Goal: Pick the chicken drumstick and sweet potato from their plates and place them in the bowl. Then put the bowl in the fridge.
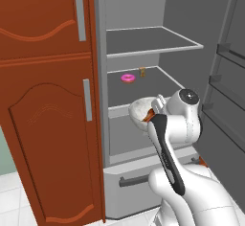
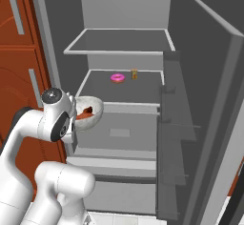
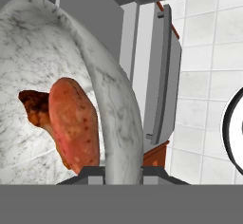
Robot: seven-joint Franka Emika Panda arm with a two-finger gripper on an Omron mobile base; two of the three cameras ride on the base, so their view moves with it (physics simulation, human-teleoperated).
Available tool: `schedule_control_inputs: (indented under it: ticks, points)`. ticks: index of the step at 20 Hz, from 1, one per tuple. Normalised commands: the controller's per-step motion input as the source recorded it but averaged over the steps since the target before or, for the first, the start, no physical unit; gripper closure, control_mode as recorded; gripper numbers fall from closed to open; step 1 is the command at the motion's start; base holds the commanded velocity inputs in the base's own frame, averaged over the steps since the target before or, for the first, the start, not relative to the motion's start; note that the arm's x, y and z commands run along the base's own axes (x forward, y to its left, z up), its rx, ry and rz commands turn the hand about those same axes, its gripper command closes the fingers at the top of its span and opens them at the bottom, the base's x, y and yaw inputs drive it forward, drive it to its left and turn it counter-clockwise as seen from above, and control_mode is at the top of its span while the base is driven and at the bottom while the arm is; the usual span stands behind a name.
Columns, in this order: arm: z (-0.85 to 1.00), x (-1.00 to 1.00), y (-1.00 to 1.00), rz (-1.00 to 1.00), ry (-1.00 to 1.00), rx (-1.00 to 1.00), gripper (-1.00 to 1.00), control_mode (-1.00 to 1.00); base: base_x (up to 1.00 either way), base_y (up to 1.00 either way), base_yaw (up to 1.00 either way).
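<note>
My gripper [image 3: 122,172] is shut on the rim of the speckled bowl [image 3: 109,90], one finger inside and one outside. The bowl [image 1: 139,108] is tilted and held in front of the open fridge [image 1: 143,84], close to the front edge of its middle shelf [image 2: 138,89]. Inside the bowl the orange-red sweet potato [image 3: 73,123] lies against the wall. The brown chicken drumstick [image 3: 33,107] sits just behind it, partly hidden. In the right base view the bowl [image 2: 94,106] juts out from behind my wrist. The plates are out of view.
A pink donut [image 1: 128,78] and a small brown jar [image 1: 142,72] stand at the back of the middle shelf. The reddish-brown wooden cabinet [image 1: 48,105] flanks the fridge on the left. The open fridge door [image 2: 209,105] stands on the right. A drawer with a bar handle [image 1: 134,179] lies below.
</note>
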Motion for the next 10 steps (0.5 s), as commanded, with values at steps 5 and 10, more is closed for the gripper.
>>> schedule_control_inputs:
  ticks: [5,10]
  points:
    - [0.00,0.00,0.00,0.00,0.00,0.00,1.00,-1.00,0.00,0.00,0.00]
    - [0.00,-0.01,0.00,0.00,0.00,0.00,1.00,-1.00,0.00,0.00,0.00]
